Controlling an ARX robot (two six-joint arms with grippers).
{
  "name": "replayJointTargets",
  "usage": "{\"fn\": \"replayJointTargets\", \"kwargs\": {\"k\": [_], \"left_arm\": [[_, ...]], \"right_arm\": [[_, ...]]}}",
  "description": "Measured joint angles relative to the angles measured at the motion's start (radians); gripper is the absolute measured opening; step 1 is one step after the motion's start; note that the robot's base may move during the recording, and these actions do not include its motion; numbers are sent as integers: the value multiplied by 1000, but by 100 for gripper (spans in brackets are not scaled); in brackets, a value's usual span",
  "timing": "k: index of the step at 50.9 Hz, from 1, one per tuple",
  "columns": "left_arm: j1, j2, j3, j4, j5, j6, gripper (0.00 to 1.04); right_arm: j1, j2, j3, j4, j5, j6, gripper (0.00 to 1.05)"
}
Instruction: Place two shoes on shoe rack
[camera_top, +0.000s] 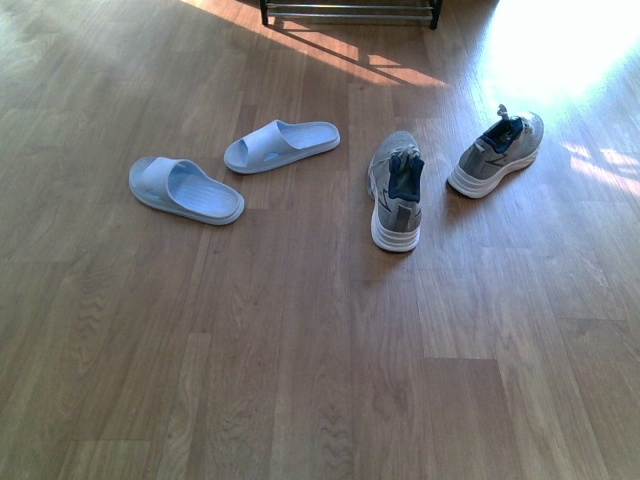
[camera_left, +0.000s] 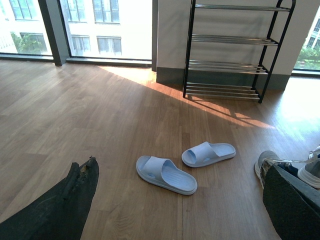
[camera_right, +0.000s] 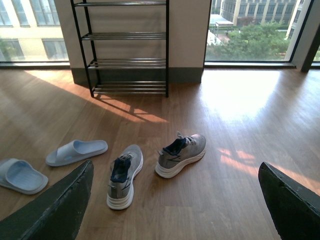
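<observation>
Two grey sneakers with white soles and navy lining stand on the wood floor. In the front view one sneaker (camera_top: 395, 190) is right of centre, heel towards me, and the other (camera_top: 497, 153) is further right, angled. Both show in the right wrist view, the nearer (camera_right: 124, 175) and the farther (camera_right: 181, 154). The shoe rack (camera_right: 127, 47), black frame with chrome bars, stands against the far wall; it also shows in the left wrist view (camera_left: 232, 50), and its foot in the front view (camera_top: 350, 12). My left gripper (camera_left: 177, 205) and right gripper (camera_right: 175, 200) are open, empty, above the floor.
Two pale blue slides lie left of the sneakers, one (camera_top: 185, 189) nearer and one (camera_top: 281, 146) farther; they show in the left wrist view (camera_left: 166, 174) (camera_left: 208, 153). Large windows line the far wall. Bright sunlight patches fall on the floor at the right (camera_top: 560, 40).
</observation>
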Motion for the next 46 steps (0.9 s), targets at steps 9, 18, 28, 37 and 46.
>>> {"fn": "replayJointTargets", "kwargs": {"k": [9, 18, 28, 37, 46], "left_arm": [[0, 0, 0, 0, 0, 0, 95], [0, 0, 0, 0, 0, 0, 95], [0, 0, 0, 0, 0, 0, 95], [0, 0, 0, 0, 0, 0, 95], [0, 0, 0, 0, 0, 0, 95]], "right_arm": [[0, 0, 0, 0, 0, 0, 96], [0, 0, 0, 0, 0, 0, 96], [0, 0, 0, 0, 0, 0, 96], [0, 0, 0, 0, 0, 0, 96], [0, 0, 0, 0, 0, 0, 96]]}}
